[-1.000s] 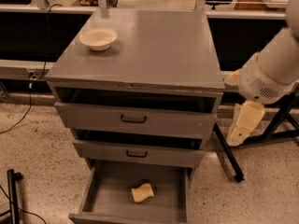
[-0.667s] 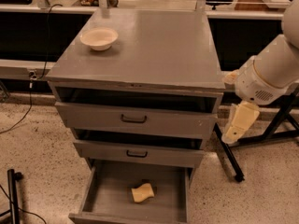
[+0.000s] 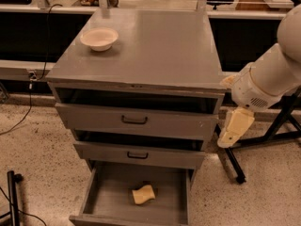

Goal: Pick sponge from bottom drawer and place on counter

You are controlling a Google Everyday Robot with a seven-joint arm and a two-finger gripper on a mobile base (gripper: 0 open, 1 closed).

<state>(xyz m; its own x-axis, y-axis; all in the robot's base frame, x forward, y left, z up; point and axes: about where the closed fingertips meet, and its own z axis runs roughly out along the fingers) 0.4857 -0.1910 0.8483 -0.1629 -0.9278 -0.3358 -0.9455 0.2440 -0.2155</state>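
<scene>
Lower the hand (image 3: 233, 131), grip open, squarely over the sponge (image 3: 143, 194) lying below-left of it in the bottom drawer (image 3: 113, 187).

The pale yellow foam sponge (image 3: 143, 194) lay in the open grey metal bottom drawer (image 3: 112, 195); the cream gripper (image 3: 235, 128) hung beside the grey cabinet (image 3: 141, 120).

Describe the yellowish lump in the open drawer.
In the grey metal cabinet, the lowest drawer stands open. On its floor lies a pale yellow foam sponge, unlike the cream round bowl on the counter. The cream gripper hangs right of the cabinet.
</scene>
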